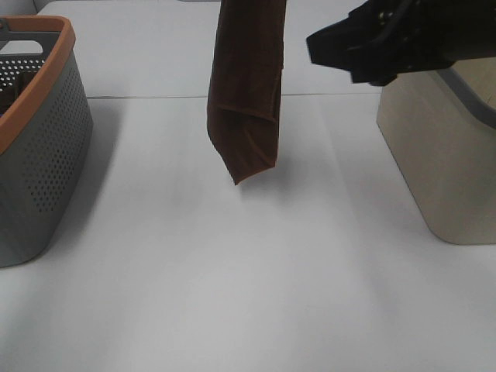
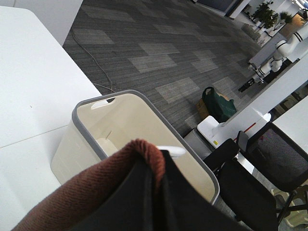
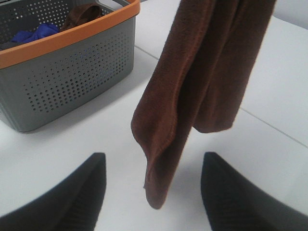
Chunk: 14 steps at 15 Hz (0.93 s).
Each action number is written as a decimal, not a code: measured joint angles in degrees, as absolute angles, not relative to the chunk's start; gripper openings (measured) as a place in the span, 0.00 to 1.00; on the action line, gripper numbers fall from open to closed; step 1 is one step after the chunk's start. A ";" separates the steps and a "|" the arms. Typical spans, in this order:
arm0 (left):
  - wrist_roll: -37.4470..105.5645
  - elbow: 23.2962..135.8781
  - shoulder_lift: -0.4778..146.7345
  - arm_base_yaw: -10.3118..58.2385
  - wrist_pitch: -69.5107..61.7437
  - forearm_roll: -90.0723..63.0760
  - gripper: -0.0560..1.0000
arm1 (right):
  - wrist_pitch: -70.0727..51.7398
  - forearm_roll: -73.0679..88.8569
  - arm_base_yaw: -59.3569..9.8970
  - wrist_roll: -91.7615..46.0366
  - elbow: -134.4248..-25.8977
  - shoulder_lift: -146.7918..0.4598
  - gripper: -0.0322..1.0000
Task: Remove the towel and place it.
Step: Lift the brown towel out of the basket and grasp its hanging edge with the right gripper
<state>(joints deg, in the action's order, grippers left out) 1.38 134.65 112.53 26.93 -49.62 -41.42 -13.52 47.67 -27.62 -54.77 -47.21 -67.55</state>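
Table point(image 1: 232, 294): white, with a seam line running left to right at the far side.

Towel point(image 1: 246, 93): dark reddish-brown terry, hanging vertically over the table's middle, folded lengthwise, lowest corner pointing down. The corner hangs clear of the surface.

Left side: grey perforated basket point(image 1: 39, 155) with an orange rim, holding a blue cloth point(image 3: 36, 33) and a brown cloth point(image 3: 84, 14).

Right side: beige bin point(image 1: 442, 155) with a grey rim.

Right gripper point(image 1: 329, 46): held level above the bin's near-left edge, pointing left at the towel. Its fingers point(image 3: 82, 192) are spread apart and grip nothing; the towel hangs just beyond them.

Left gripper point(image 2: 156, 192): raised high, out of the overhead frame, fingers clenched on the towel's top fold.
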 joint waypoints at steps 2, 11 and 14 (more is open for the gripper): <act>1.38 134.65 112.53 26.93 -49.56 -41.42 0.05 | -9.05 47.50 -31.40 -52.83 -47.27 -71.45 0.58; 1.43 134.65 112.53 26.93 -49.33 -41.42 0.05 | -3.44 51.45 -33.17 -52.31 -47.27 -84.11 0.58; 2.29 134.65 112.53 26.93 -49.27 -41.42 0.05 | -3.04 51.57 -34.55 -52.31 -47.27 -85.49 0.58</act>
